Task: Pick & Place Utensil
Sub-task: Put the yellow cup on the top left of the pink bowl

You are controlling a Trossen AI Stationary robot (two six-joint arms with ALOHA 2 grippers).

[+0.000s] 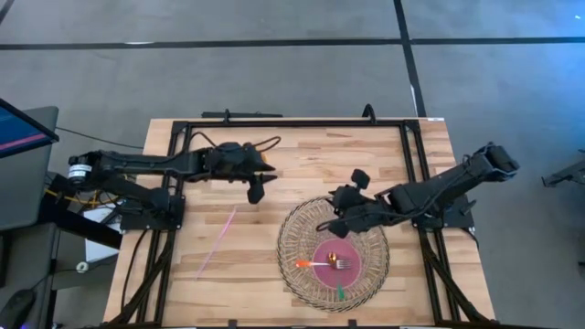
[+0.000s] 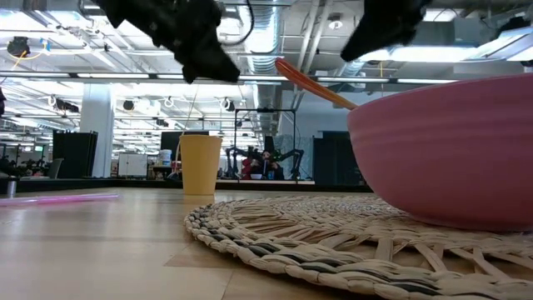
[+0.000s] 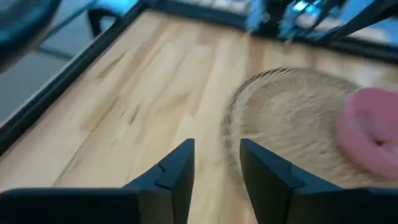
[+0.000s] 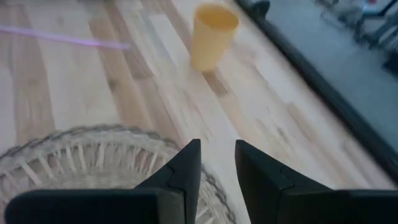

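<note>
A fork with an orange handle (image 1: pixel 322 263) lies in the pink bowl (image 1: pixel 336 267). Its handle (image 2: pixel 310 83) leans out over the bowl's rim. The bowl stands on a round woven placemat (image 1: pixel 302 233). My right gripper (image 4: pixel 217 146) hovers over the placemat's far-left edge (image 4: pixel 93 146), above the bowl's far side (image 1: pixel 336 212), open and empty. My left gripper (image 3: pixel 216 146) hangs above bare wood left of the placemat (image 1: pixel 256 190), also open and empty. In its wrist view the bowl (image 3: pixel 370 134) lies at the right edge.
A yellow cup (image 4: pixel 211 36) stands upright on the wood beyond the placemat; the high view shows only a sliver of it. A pink straw (image 1: pixel 217 242) lies flat on the table's left half. A small green item (image 1: pixel 340 293) sits on the placemat's near edge. A black frame (image 1: pixel 292 122) borders the table.
</note>
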